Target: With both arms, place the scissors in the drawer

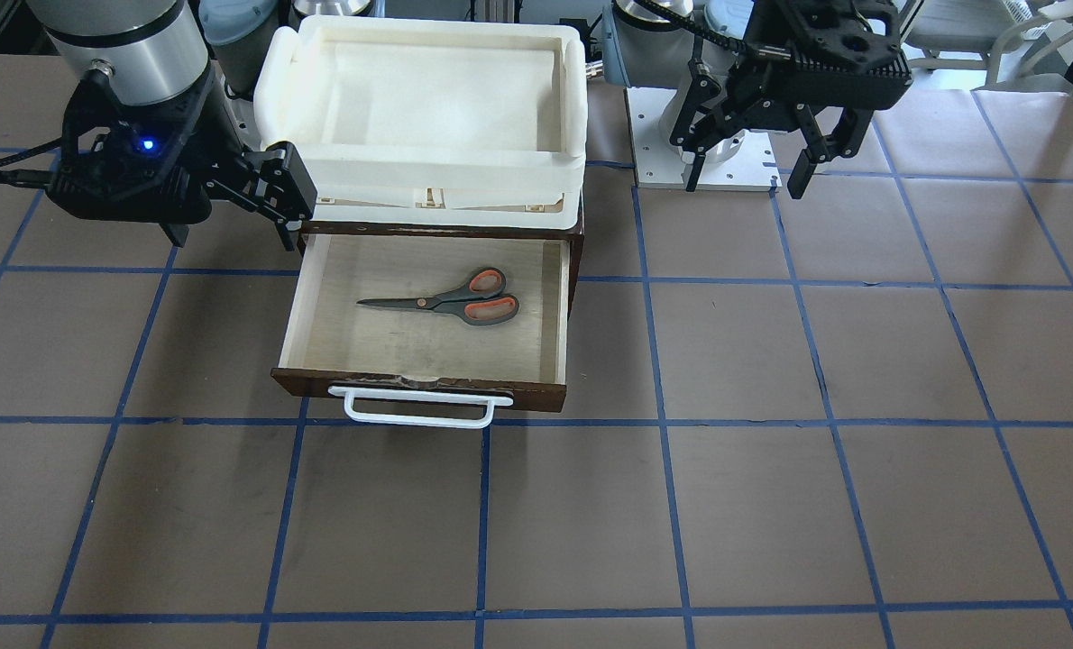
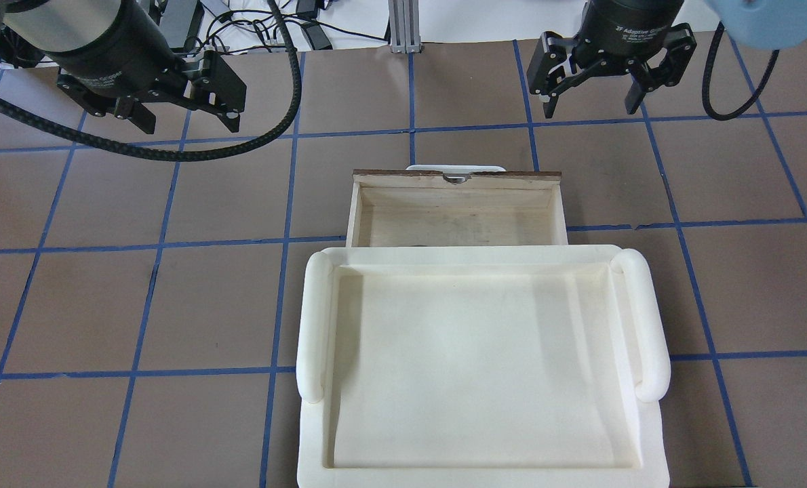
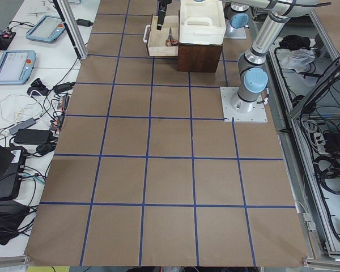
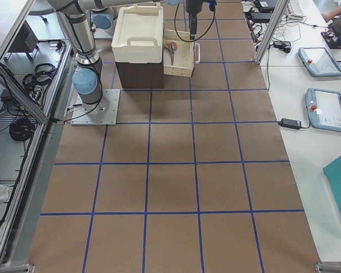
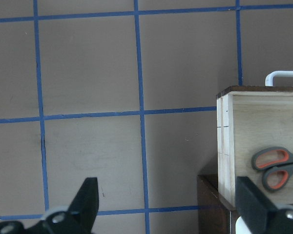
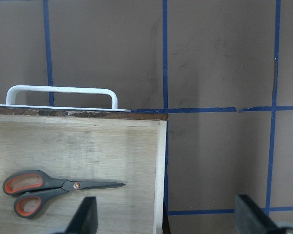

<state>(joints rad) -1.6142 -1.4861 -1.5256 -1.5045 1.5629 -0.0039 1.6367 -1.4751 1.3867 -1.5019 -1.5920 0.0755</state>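
**Q:** Where are the scissors [image 1: 446,297] located?

**A:** They are laid flat on the pale plywood floor of the drawer [image 1: 320,383], near its middle and clear of all four walls. The blades are closed. The tips are directed toward the bench [image 1: 771,361] end on the robot's right, and the orange-lined loops toward the end on its left.

**Q:** How is the drawer positioned?

**A:** It is seen fully extended from the dark cabinet [image 4: 139,75], which is set by the robot-side edge of the bench. The drawer front, with its white bar handle [image 1: 419,407], is turned toward the operators' edge. A cream foam tray [image 1: 410,167] is carried on top of the cabinet, and the drawer is not overhung by it.

**Q:** What is the state of the left gripper [image 1: 744,185]?

**A:** Its fingers are spread wide and nothing is held between them. It is suspended above the bench on the robot's left of the cabinet, well apart from the drawer.

**Q:** And the right gripper [image 2: 589,107]?

**A:** Its fingers are likewise spread wide, and nothing is gripped. It is held above the bench just beside the drawer's wall on the robot's right. In the front-facing view one finger is seen close to the drawer's rear corner; whether contact is made cannot be determined.
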